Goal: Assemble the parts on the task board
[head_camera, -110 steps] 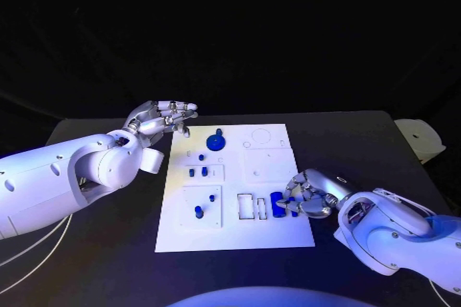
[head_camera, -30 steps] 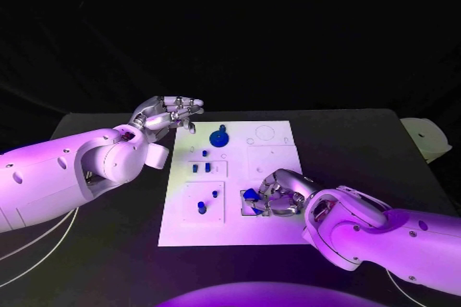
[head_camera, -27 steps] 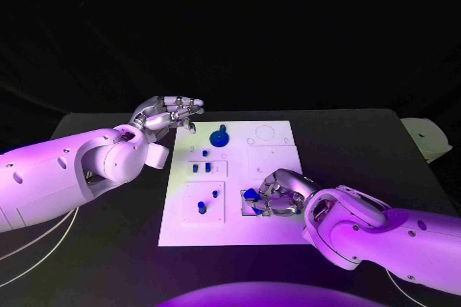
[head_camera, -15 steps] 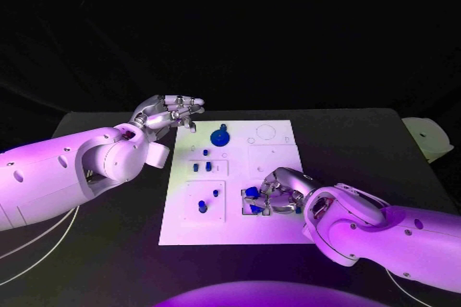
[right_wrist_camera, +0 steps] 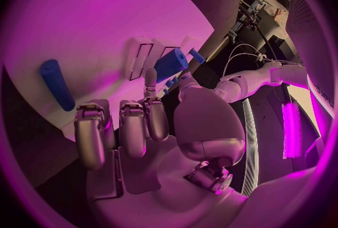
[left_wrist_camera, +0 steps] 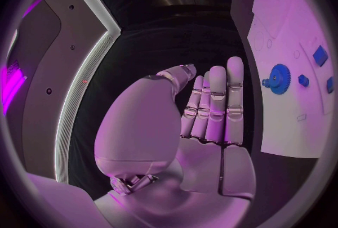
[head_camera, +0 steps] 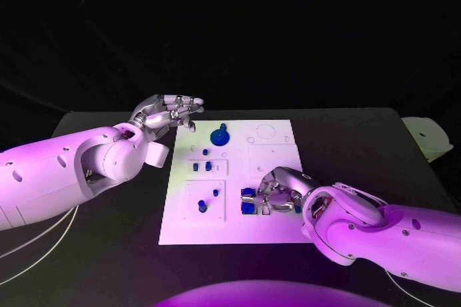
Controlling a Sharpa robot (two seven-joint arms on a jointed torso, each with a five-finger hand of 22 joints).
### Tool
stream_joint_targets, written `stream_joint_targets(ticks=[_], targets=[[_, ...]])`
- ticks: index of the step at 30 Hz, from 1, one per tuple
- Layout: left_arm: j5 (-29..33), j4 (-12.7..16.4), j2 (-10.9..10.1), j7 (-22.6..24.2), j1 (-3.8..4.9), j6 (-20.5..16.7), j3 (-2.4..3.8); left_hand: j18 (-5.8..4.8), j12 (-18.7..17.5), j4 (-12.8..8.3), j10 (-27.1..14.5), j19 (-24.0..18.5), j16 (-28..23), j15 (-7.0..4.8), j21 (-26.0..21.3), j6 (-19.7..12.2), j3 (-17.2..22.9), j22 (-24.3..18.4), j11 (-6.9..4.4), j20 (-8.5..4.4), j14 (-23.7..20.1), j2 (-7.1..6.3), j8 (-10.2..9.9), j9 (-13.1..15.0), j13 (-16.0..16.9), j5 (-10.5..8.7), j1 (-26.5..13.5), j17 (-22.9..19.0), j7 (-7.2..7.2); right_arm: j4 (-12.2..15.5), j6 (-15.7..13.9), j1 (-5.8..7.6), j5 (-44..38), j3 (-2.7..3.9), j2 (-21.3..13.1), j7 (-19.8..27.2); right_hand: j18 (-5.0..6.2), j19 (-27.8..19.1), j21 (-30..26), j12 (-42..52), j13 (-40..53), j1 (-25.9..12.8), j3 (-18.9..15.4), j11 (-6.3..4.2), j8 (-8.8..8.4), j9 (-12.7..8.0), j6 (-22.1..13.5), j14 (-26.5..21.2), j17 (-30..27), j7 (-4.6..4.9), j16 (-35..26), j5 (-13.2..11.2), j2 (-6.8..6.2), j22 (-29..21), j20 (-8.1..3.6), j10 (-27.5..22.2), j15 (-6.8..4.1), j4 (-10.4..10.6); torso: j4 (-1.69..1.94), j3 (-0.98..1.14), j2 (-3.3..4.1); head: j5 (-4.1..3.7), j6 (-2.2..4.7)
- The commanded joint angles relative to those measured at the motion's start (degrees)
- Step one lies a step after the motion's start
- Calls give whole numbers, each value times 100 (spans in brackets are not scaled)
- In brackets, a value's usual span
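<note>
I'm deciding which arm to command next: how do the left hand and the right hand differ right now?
The left hand hovers beyond the far left corner of the task board, off the plate; the right hand is low over its near right part. The left hand holds nothing, fingers straight and together; the right hand pinches a blue part by the rectangular slots. Both are silver hands on white arms.

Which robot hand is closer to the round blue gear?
The left hand. It hovers just off the task board's far left corner, beside the blue gear. The right hand is at the board's near end, among other blue parts, much farther away.
</note>
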Motion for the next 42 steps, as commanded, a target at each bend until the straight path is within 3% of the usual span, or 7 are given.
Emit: stream_joint_targets(ticks=[1,5,8,12,16,26,42], targets=[[23,20,0,22,5,95,4,86,26,-15,-39,-28,30,-4,-25,-47,11,-6,-10,18,-32,8,11,-8,8,23,-57,-5,-13,19,-43,-7,-141,0,-6,-20,-82,599,25,-30,854,-85,-92,-3,29,12,-41,534,1197,11,-8,-28,-11,1506,-48,161,-12,3,0,0,2,-4,-2],[23,22,-6,21,5,95,4,86,26,-15,-39,-28,30,-4,-25,-47,11,-6,-10,18,-32,8,11,-8,8,23,-57,-5,-13,62,-133,-13,-181,0,-43,2,-82,599,25,-17,865,-103,-137,-4,34,17,-42,536,1208,10,-4,-27,14,1506,-48,168,-12,3,0,1,-1,-6,-4],[23,23,-11,21,5,95,4,86,26,-15,-39,-28,30,-4,-25,-47,11,-6,-10,18,-32,8,11,-8,8,23,-57,-5,-13,139,-201,-20,-193,0,-105,86,-82,599,25,11,889,-22,-166,-11,53,27,-31,541,1233,3,5,-6,156,1506,-49,187,-15,-8,4,3,0,-10,-2],[23,24,-19,21,5,95,4,86,26,-15,-39,-28,30,-4,-25,-47,11,-6,-10,18,-32,8,11,-8,8,23,-57,-5,-13,272,-189,-27,-197,0,-209,237,-82,599,25,48,932,657,-253,-25,70,34,-42,548,1263,-16,17,270,298,1506,-62,218,-29,-43,0,3,-4,-5,5],[23,23,-28,20,5,92,4,86,34,-15,-45,-27,32,-4,-28,-48,15,-7,-11,18,-34,12,12,-8,8,24,-59,-9,-13,400,-91,-31,-197,0,-303,342,-82,599,25,95,977,1162,-345,-38,63,16,-31,554,1295,-27,29,450,251,1506,-70,249,-39,-46,-7,4,-3,7,3],[23,21,-12,21,5,95,4,87,42,-20,-49,-26,34,-6,-29,-48,25,-8,-12,17,-35,22,14,-8,9,26,-53,-12,-14,343,109,-42,-292,0,-231,297,-82,599,25,105,988,1282,-373,-41,58,6,-20,556,1307,-30,33,464,264,1506,-72,256,-41,-39,9,-3,-3,-61,27],[23,19,-17,9,4,104,4,87,46,-22,-50,-26,34,-6,-30,-48,30,-9,-13,16,-35,26,14,-8,9,28,-50,-14,-15,133,344,-43,-448,-1,-91,151,-82,599,25,172,1041,1501,-406,-58,43,-24,16,560,1326,-50,40,551,452,1506,-81,295,-53,-48,-1,-5,1,-41,-6]])
